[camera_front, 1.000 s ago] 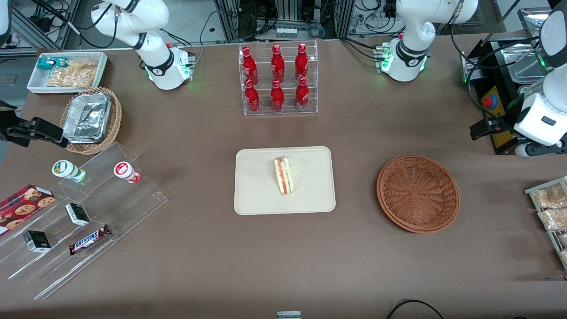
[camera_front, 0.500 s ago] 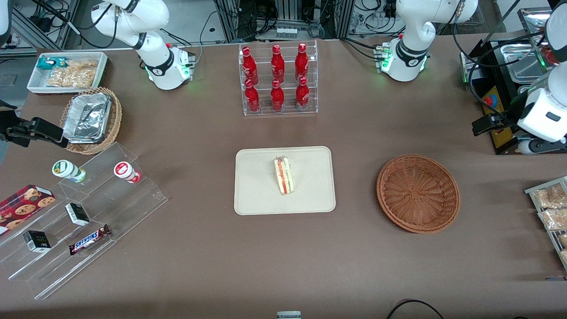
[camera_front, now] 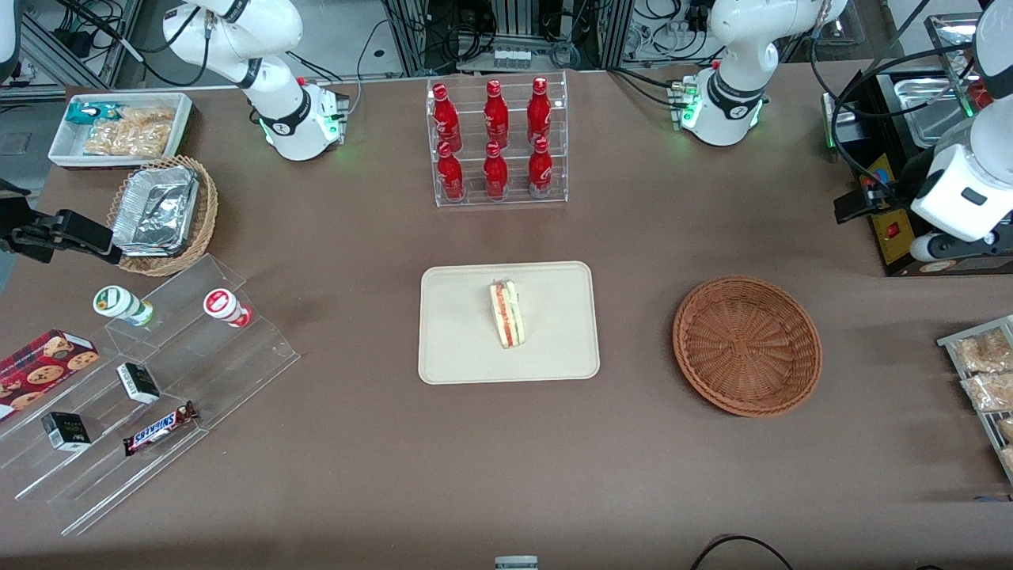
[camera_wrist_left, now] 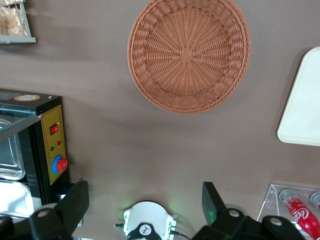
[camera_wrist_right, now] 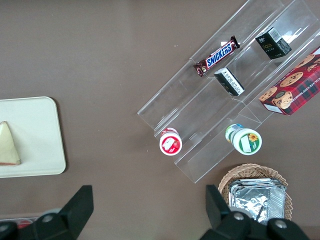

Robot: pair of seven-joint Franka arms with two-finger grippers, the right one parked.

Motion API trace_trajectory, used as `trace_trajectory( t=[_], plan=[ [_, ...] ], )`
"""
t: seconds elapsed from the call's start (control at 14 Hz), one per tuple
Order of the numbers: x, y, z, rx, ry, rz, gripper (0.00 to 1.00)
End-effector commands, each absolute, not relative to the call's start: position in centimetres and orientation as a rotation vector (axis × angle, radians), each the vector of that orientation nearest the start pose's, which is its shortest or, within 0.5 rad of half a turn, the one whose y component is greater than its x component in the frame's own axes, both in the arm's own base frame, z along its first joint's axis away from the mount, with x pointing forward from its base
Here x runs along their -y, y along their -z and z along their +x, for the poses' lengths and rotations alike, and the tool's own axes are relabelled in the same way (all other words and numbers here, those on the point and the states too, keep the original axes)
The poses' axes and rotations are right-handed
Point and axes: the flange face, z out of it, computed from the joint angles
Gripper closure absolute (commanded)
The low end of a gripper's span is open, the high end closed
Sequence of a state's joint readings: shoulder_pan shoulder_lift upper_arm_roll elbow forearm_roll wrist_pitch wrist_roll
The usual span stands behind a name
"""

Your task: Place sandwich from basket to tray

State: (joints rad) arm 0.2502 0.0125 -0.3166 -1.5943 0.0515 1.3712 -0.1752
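Observation:
The sandwich [camera_front: 506, 314] lies on its side in the middle of the cream tray [camera_front: 459, 348], its red and green filling edge showing; the right wrist view catches it [camera_wrist_right: 9, 145] on the tray [camera_wrist_right: 37, 130] too. Toward the working arm's end of the table sits the reddish-brown wicker basket [camera_front: 746, 345], with nothing in it [camera_wrist_left: 189, 52]. My left gripper [camera_front: 859, 207] hangs open and holds nothing, high above the table edge beside a black control box, farther from the front camera than the basket. Its fingers [camera_wrist_left: 75, 200] stand wide apart. A corner of the tray [camera_wrist_left: 302, 100] shows in the left wrist view.
A clear rack of red bottles [camera_front: 497, 142] stands farther from the front camera than the tray. The black control box [camera_front: 890, 229] and snack packet trays [camera_front: 985, 372] are at the working arm's end. An acrylic step shelf [camera_front: 142, 380] and a tan foil basket [camera_front: 162, 214] are at the parked arm's end.
My left gripper and wrist have drifted a little farther from the front camera near the control box. The sandwich, tray and basket have stayed where they were.

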Motion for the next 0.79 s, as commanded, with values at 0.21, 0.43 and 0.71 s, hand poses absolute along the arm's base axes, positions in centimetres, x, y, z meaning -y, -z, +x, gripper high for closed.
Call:
trace_trajectory(
  t=[0.21, 0.43, 0.71],
  plan=[
    [4.1, -59.7, 52.1, 0.093, -0.333, -3.029, 0.0],
    [3.8, -60.0, 52.8, 0.105, -0.326, -3.049, 0.0],
    [3.6, -60.9, 54.4, 0.123, -0.318, -3.061, 0.0]
  ],
)
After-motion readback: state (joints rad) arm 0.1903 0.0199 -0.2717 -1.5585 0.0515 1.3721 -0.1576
